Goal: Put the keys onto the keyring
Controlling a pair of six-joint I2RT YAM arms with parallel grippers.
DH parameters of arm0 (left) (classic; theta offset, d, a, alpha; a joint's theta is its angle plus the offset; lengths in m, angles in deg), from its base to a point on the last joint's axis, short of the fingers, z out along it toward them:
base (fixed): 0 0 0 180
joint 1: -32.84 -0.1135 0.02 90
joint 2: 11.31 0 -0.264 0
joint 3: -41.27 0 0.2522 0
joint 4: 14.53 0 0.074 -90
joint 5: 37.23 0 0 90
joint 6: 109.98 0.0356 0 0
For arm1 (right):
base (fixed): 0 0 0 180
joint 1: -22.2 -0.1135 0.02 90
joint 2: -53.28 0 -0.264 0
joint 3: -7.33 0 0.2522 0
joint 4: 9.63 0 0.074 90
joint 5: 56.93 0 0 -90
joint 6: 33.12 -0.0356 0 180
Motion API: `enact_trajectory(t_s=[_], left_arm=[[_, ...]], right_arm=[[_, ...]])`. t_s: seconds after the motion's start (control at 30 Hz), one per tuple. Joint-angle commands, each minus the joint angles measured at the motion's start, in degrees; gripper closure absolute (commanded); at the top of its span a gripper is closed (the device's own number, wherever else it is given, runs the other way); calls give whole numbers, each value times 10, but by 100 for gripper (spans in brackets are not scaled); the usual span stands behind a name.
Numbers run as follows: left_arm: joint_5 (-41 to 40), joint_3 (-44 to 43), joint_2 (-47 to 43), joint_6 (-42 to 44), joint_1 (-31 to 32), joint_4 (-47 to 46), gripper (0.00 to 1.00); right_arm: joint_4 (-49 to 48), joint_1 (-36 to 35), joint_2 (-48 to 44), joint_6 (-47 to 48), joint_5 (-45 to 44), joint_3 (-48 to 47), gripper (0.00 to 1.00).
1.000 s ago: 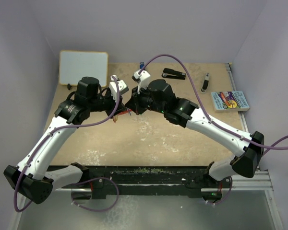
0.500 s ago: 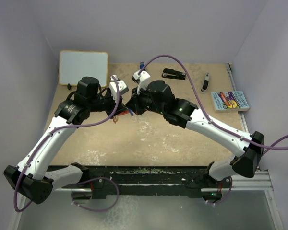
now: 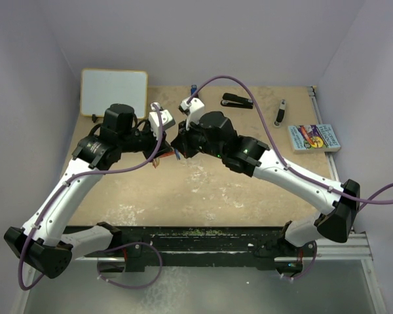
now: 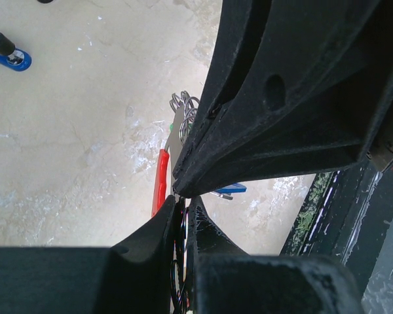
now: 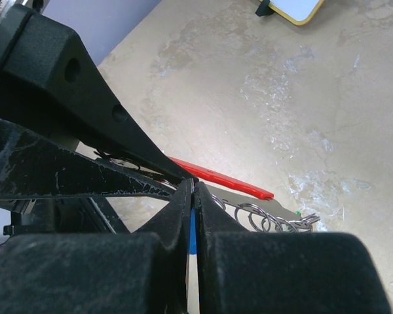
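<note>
My two grippers meet above the table's middle back. In the left wrist view my left gripper (image 4: 181,206) is shut on a thin metal loop of the keyring; its red clip (image 4: 160,180) and silver rings (image 4: 183,104) stick out beyond the fingertips. My right gripper (image 5: 194,190) is shut on a blue-tagged key (image 5: 192,229), its tip touching the keyring's red clip (image 5: 219,178). Silver rings (image 5: 275,219) with a green tag (image 5: 297,213) trail off the clip. In the top view the left gripper (image 3: 162,156) and right gripper (image 3: 178,152) touch tip to tip. Other keys are hidden.
A whiteboard (image 3: 114,91) lies at the back left. A black stapler (image 3: 237,101), a grey-and-black stick (image 3: 280,112) and a colourful book (image 3: 313,138) lie at the back right. A small blue object (image 3: 192,88) sits by the back wall.
Both arms have barely moved, with their grippers still pressed together. The holds look unchanged.
</note>
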Motion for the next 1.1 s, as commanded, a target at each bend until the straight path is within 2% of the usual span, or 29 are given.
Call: enact_trajectory(t_s=[0.0,0.63,0.93,1.07], left_arm=[[34,-41,-15,4,3,-37,96],[24,-50,-16,5,2,-28,96],[15,-50,-22,11,2,-21,96],[15,-46,-22,15,2,-22,96]], right_arm=[[27,-4,-1,7,-44,-24,100],[57,-19,9,5,-107,-38,100],[61,-19,5,-5,-115,-36,100],[38,-19,-4,-8,-90,-33,100]])
